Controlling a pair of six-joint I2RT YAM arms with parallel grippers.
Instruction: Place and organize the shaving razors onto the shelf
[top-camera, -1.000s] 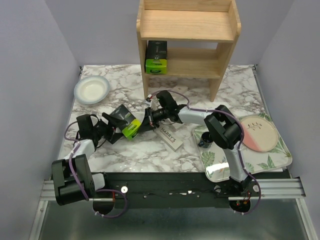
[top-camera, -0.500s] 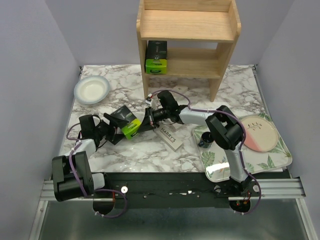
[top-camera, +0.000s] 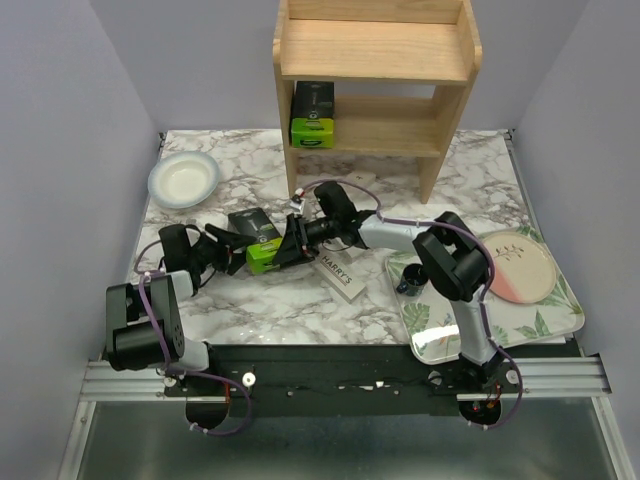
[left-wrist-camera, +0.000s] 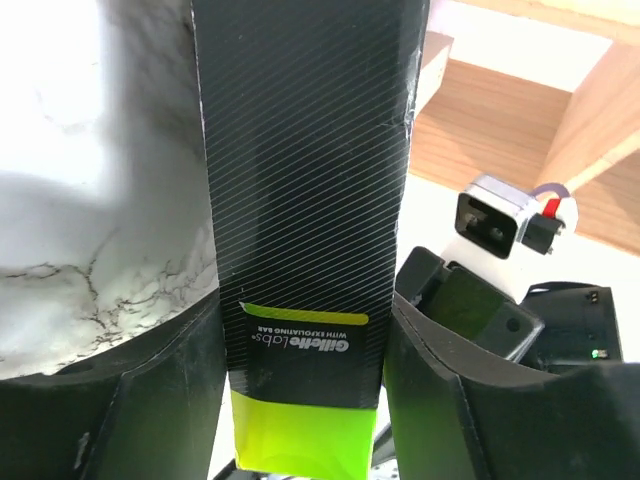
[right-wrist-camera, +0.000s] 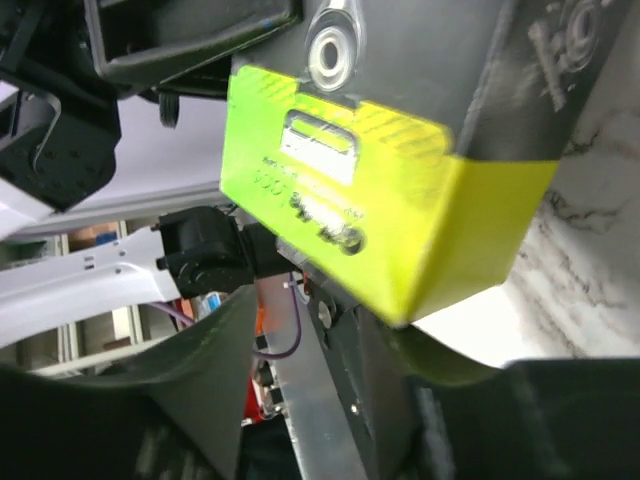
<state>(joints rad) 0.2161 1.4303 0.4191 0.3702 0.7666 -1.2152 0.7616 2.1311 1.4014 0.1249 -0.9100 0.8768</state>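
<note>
So we had the black pack with the lime-green end (top-camera: 256, 242) between the two arms, around the middle of the bench and a bit toward its left edge. The left gripper (top-camera: 236, 244) was clamped on it: in the left wrist view its fingers (left-wrist-camera: 170, 390) pressed against both long sides of the pack. The right gripper (top-camera: 286, 245) sat at the lime end with its fingers (right-wrist-camera: 205, 380) spread and a gap showing on one side, so released as far as we could see. A second black-and-lime pack (top-camera: 312, 115) stood at the left end of the lower tier of the shelf (top-camera: 452, 105). One HARRY'S box (top-camera: 340, 275) lay flat on the bench just beside the right gripper, toward the near edge. The leaf tray (top-camera: 548, 322) with a pink plate (top-camera: 517, 265) and black cup (top-camera: 408, 283) sat at the near right corner, and a white bowl (top-camera: 183, 178) by the far left corner.
</note>
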